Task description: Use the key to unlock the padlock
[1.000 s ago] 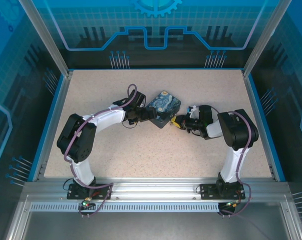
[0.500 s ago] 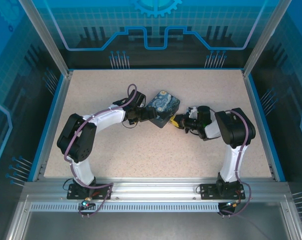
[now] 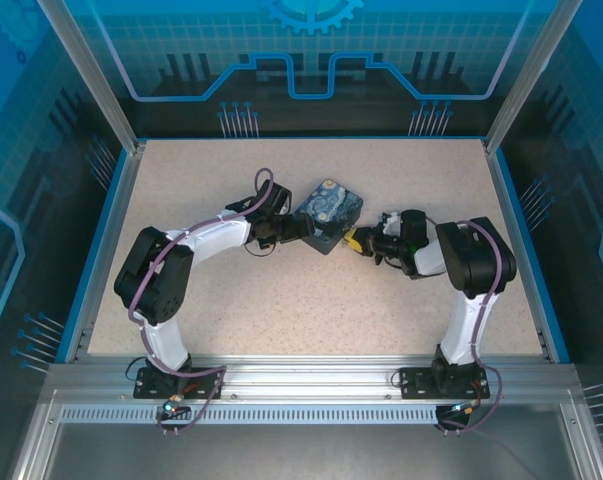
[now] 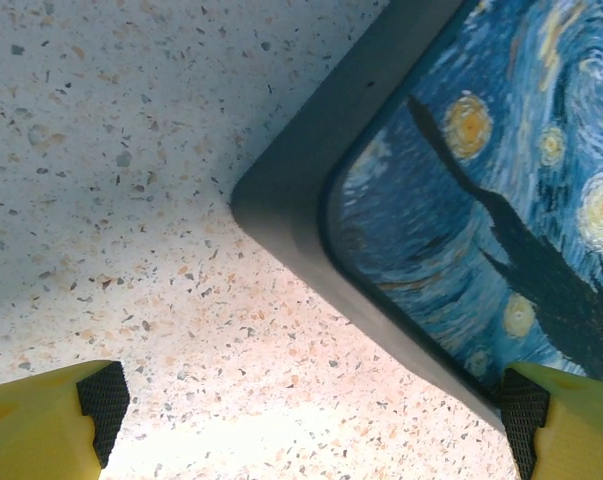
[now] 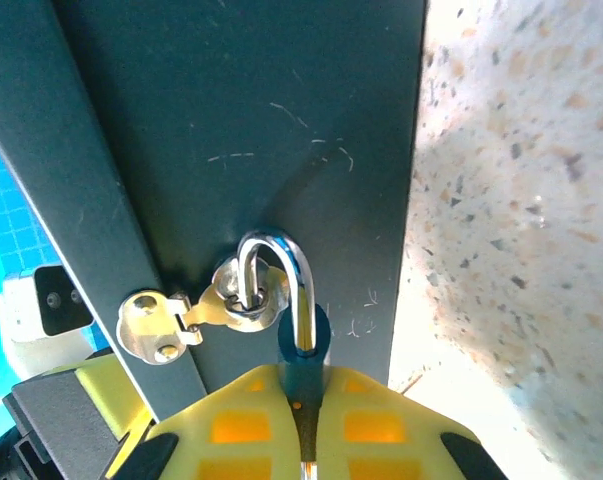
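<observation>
The right gripper (image 5: 303, 388) is clenched on the key, at the padlock (image 5: 303, 300), whose body shows just ahead of the yellow fingers. Its shackle rises just ahead, hooked through a silver hasp (image 5: 153, 322) on the side of the box (image 5: 281, 120). The left gripper (image 4: 311, 420) is spread wide, with a corner of the box just ahead between its fingers, on the table (image 4: 101, 150).
</observation>
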### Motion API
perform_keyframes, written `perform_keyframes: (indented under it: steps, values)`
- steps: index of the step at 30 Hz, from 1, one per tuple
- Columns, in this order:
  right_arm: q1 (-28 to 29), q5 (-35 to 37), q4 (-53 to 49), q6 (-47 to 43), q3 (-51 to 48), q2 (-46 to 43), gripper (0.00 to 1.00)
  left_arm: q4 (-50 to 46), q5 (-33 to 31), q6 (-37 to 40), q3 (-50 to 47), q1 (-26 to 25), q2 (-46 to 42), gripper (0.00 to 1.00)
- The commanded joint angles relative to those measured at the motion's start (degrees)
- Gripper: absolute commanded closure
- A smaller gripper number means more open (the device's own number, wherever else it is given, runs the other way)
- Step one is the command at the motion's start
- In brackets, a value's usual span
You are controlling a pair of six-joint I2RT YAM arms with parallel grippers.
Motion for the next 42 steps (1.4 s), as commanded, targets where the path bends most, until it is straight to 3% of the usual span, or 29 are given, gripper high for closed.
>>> perform_keyframes:
  steps: [1, 5, 8, 28, 42]
  values:
    - [-5.0, 1.12, -6.67, -4.92, 1.56, -2.7, 1.0, -9.82, -4.06, 0.17, -2.74, 0.9, 3.08, 0.05]
    - [-4.68, 0.29, -25.04, -15.66, 6.88, -4.77, 1.0, -9.84, -4.15, 0.1, -2.5, 0.9, 3.01, 0.04]
    - [-4.57, 0.32, -28.19, -17.92, 7.72, -5.3, 1.0, -9.84, -4.04, 0.03, -2.42, 0.9, 2.91, 0.05]
    - [1.72, -2.93, -30.22, -23.36, 7.21, -6.13, 1.0, -13.0, -4.72, 0.28, 3.66, -0.08, -4.56, 0.02]
    - [0.8, -2.81, -25.26, -19.65, 5.34, -4.23, 1.0, -16.76, -14.03, 3.76, 15.67, -3.36, 4.78, 0.01]
